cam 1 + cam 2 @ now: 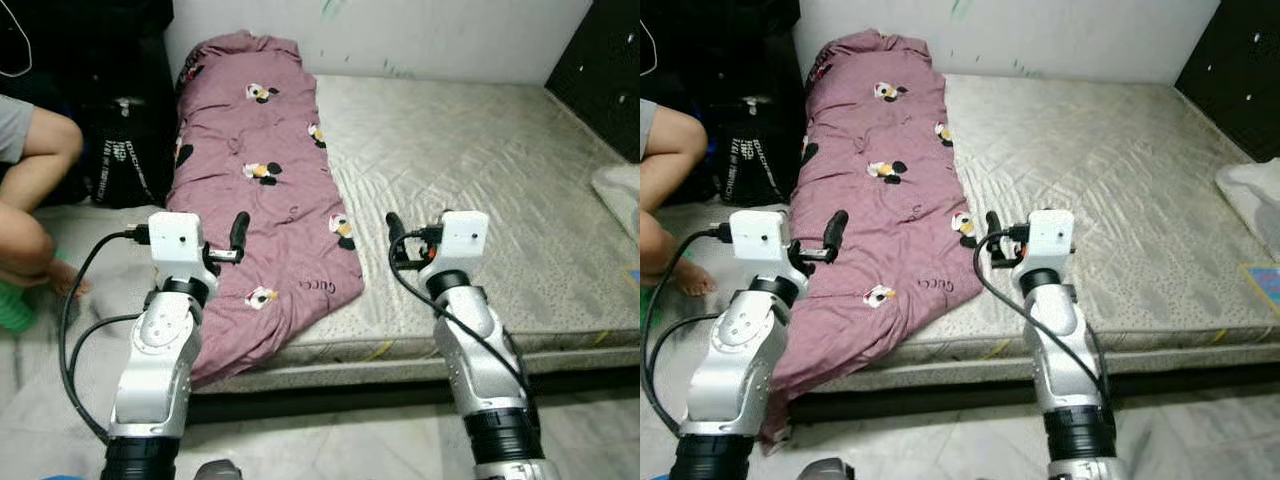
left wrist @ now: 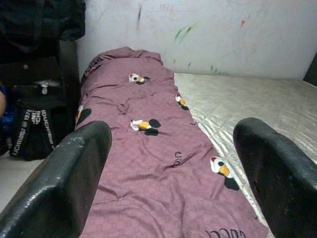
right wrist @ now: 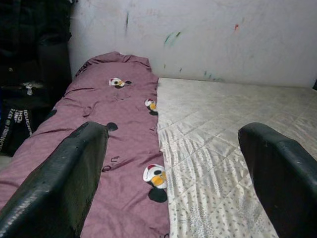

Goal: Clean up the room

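Purple blanket (image 1: 262,190) with little cartoon pictures lay in a long strip down the left side of the bare mattress (image 1: 480,200), from the white wall (image 1: 430,35) to the near edge. Its near end hung over the mattress edge toward the floor (image 1: 330,445). Left gripper (image 2: 171,163) hovered over the near end of the blanket, fingers (image 2: 59,183) spread wide, holding nothing. Right gripper (image 3: 171,163) hovered just beside the blanket's right edge, over the mattress, fingers (image 3: 54,183) also spread wide and holding nothing. Black bag (image 1: 125,160) stood on the floor left of the mattress. A person's bare knee (image 1: 45,140) and foot (image 1: 70,280) showed at the far left.
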Robot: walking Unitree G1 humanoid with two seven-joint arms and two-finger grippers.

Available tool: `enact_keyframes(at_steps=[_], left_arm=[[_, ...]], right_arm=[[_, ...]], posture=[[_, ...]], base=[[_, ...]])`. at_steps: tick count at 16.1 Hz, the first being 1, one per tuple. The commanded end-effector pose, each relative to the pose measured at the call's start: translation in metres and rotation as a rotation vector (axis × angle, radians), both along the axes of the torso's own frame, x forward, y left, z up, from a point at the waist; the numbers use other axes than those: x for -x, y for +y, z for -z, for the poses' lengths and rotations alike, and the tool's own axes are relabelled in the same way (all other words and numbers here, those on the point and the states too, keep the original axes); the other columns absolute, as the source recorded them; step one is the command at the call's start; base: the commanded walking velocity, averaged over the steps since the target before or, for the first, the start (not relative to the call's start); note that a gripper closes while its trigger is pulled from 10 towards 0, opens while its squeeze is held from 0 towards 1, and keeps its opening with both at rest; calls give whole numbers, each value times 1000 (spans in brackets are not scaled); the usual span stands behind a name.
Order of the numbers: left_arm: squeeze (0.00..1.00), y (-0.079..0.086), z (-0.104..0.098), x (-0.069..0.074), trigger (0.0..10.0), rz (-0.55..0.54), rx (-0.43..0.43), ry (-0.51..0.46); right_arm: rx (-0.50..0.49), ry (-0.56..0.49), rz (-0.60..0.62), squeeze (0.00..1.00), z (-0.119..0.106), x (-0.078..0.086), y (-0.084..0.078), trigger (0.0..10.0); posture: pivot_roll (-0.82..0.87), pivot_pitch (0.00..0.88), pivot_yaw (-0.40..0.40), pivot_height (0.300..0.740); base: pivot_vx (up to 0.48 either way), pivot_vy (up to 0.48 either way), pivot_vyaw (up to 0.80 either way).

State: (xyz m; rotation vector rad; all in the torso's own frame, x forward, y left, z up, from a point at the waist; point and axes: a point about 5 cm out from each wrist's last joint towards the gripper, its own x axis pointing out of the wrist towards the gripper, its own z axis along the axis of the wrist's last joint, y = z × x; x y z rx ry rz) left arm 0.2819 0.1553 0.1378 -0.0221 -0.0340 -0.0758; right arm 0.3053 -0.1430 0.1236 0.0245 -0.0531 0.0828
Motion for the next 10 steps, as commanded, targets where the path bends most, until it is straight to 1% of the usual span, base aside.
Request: enact_keyframes(at_steps=[1,5,10], left_arm=[[0,-2,-2,0,10000,16,6,-13],[0,-3,-5,-3,10000,22,6,-21],[0,-3,-5,-3,10000,20,6,-22]], right_arm=[[1,-3,11,0,-2,-1,-3,10000],[4,-6,13,0,-2,-1,-3,10000],[2,-5,14,0,-2,-1,-3,10000]], posture=[[23,0,-93,740],[21,0,-89,740],[22,0,-89,740]], base=[[352,0,0],[351,0,0],[342,0,0]])
